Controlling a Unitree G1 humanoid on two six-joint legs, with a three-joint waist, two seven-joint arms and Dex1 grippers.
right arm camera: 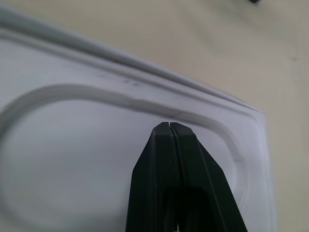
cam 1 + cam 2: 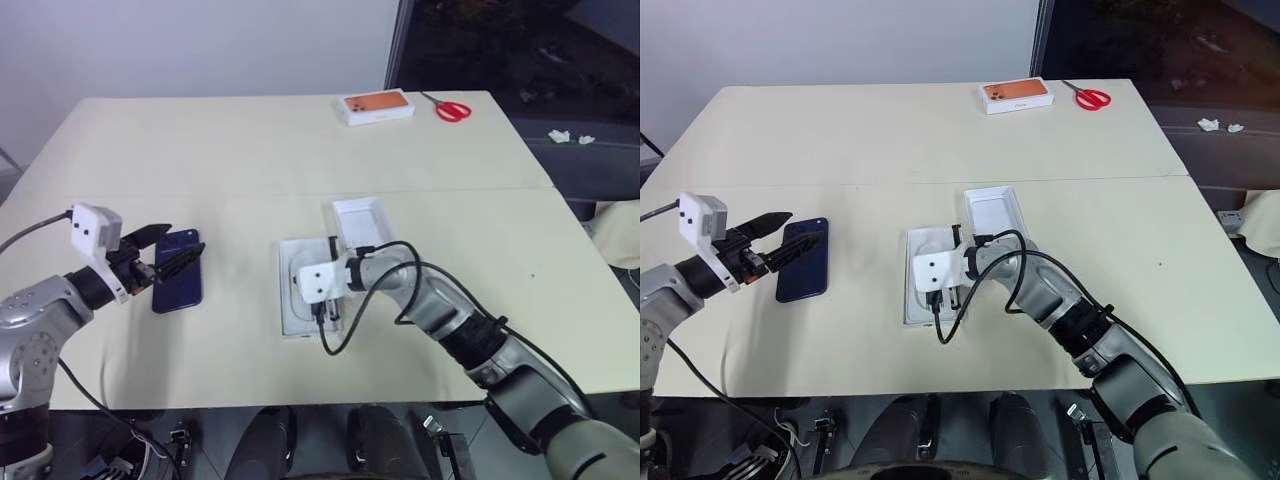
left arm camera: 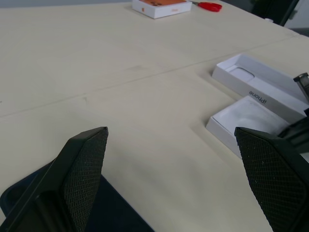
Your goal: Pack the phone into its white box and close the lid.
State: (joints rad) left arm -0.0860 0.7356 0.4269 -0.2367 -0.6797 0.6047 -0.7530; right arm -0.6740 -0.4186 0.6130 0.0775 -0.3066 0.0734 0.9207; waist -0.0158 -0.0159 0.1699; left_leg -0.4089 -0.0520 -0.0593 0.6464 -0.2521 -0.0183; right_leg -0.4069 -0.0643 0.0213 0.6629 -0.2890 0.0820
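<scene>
Head view: the slim dark navy glossy phone (image 2: 178,270) lies flat on the cream counter (image 2: 250,150), left fingers (image 2: 165,262) spread above it. Right wrist view: right fingers (image 1: 170,129) pressed together over the white moulded insert (image 1: 72,164).

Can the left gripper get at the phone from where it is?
Probably yes: the left gripper is open well above the phone, which lies flat on the table with nothing between them.

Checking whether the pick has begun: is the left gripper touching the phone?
No. In the left eye view the open left gripper overlaps the phone, which lies flat on the table; the fingers are well above the phone.
</scene>
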